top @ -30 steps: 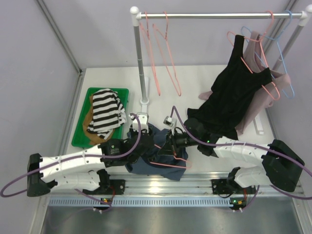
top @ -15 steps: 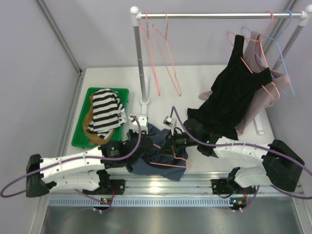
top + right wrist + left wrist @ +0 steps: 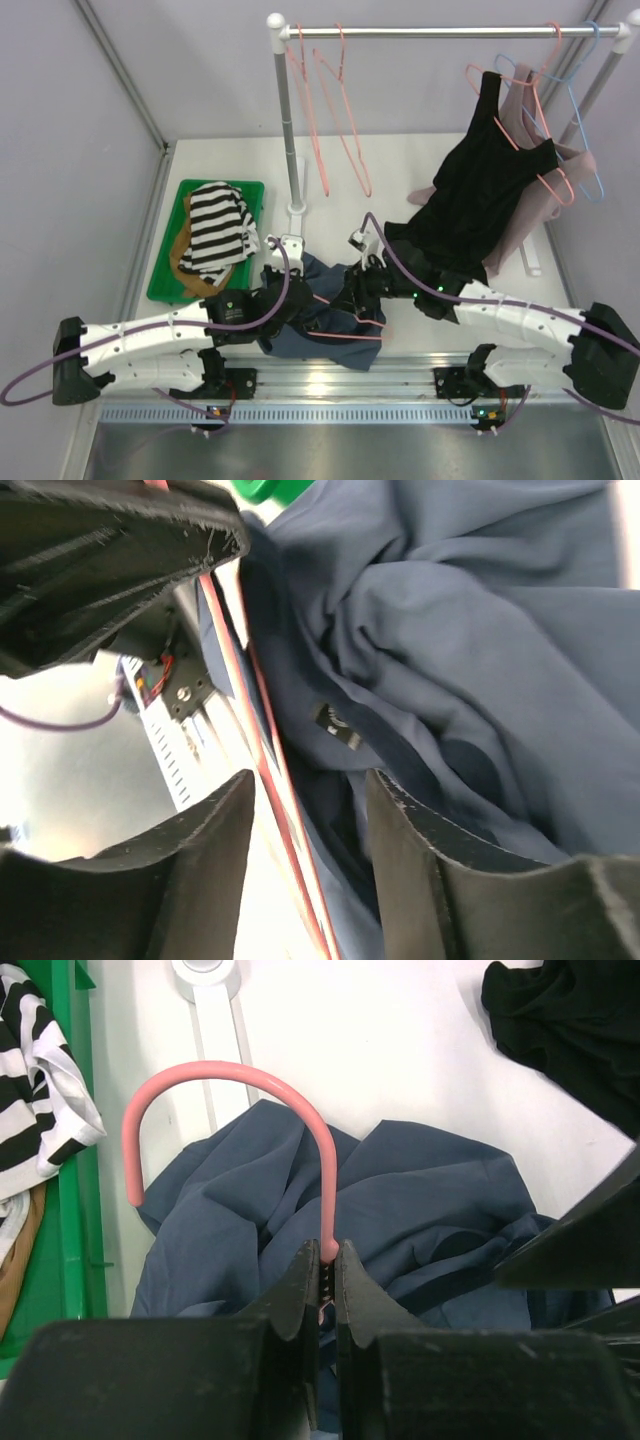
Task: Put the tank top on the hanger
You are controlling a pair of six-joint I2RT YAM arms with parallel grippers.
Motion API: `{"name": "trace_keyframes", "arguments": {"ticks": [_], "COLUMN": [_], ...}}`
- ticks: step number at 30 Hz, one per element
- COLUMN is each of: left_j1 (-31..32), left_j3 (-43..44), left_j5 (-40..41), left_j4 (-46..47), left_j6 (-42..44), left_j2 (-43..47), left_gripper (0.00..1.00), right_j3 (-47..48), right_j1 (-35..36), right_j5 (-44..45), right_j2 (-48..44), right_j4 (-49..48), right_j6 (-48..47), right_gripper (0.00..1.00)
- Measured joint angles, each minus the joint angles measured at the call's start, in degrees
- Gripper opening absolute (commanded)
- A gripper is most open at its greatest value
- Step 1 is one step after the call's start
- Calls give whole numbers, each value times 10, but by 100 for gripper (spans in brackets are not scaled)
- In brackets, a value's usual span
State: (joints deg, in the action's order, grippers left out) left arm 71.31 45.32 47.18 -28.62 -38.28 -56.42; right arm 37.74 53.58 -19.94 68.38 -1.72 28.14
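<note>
The slate-blue tank top [image 3: 300, 335] lies crumpled on the table at the near edge between the arms; it also shows in the left wrist view [image 3: 420, 1200] and the right wrist view [image 3: 480, 630]. The pink wire hanger [image 3: 350, 339] lies partly inside it, its hook [image 3: 230, 1070] sticking out over the fabric. My left gripper [image 3: 292, 303] [image 3: 327, 1250] is shut on the hanger's neck just below the hook. My right gripper [image 3: 360, 297] [image 3: 308, 780] is open, its jaws on either side of the hanger's wire [image 3: 240, 680] and a fold of the tank top's edge.
A green tray [image 3: 160, 272] holding a striped garment stands at the left. The rack's pole [image 3: 285, 120] and foot stand just behind the tank top. Spare pink hangers [image 3: 340, 110], a black top [image 3: 490, 190], a mauve top [image 3: 540, 225] and a light-blue hanger [image 3: 592, 150] hang from the rail.
My right arm has shifted to the right and its wrist has moved slightly back and right. The left gripper and the hanger have stayed put.
</note>
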Motion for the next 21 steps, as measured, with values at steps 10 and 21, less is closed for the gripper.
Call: {"name": "trace_keyframes", "arguments": {"ticks": [10,21], "left_j1": [0,0], "left_j3": [0,5], "left_j5": [0,2], "left_j4": [-10,-26], "left_j6": [3,5], "left_j2": [1,16], "left_gripper": [0,0], "right_j3": [38,28], "right_j1": [0,0], "right_j5": [151,175], "right_j2": [-152,-134], "right_j4": [157,261], "right_j6": [4,0], "right_gripper": [35,30]}}
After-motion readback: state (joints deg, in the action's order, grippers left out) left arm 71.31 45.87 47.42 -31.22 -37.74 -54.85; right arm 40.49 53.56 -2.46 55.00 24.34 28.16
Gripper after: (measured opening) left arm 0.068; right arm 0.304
